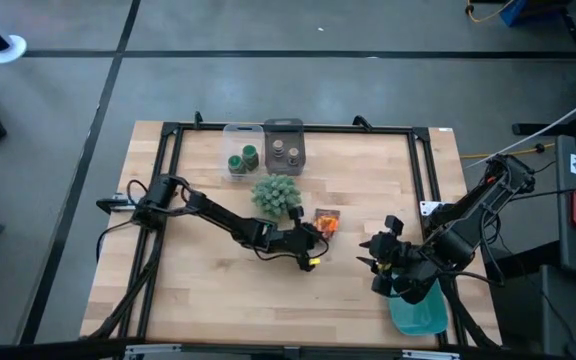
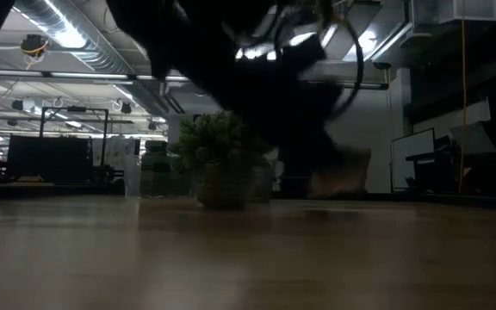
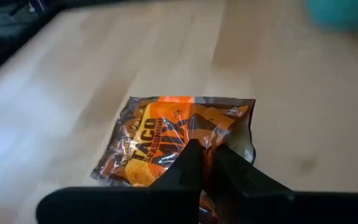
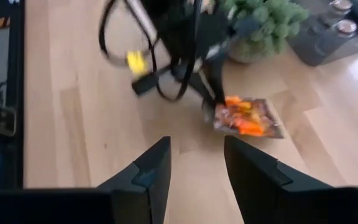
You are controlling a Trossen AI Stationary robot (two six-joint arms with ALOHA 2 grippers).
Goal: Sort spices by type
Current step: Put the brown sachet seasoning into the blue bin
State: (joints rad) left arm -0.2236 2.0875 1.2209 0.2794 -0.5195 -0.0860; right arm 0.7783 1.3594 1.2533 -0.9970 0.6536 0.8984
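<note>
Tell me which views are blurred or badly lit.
Low view: dim and backlit, the arms mere silhouettes before bright ceiling lights. Right wrist view: motion-smeared around the left arm's cables and the orange taco seasoning packet. Left wrist view: packet crisp, tabletop soft. High view: evenly lit.

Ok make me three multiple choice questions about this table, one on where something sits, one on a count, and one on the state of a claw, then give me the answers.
1. Where does the orange packet lie?
A. Just right of the spiky green ball, at the left claw
B. Inside the clear tray
C. On the teal item by the right arm

2. How many green jars stand in the clear tray?
A. None
B. Two
C. Four

3. How is the right claw?
A. Shut on a jar
B. Shut on the packet
C. Open, holding nothing

Answers: 1 A, the high view shows the packet on bare wood beside the ball, with the left claw's tips at its edge. 2 B, two green tops show in the clear tray; the grey jars stand in the dark tray. 3 C, the right wrist view shows its fingers apart over bare table.
</note>
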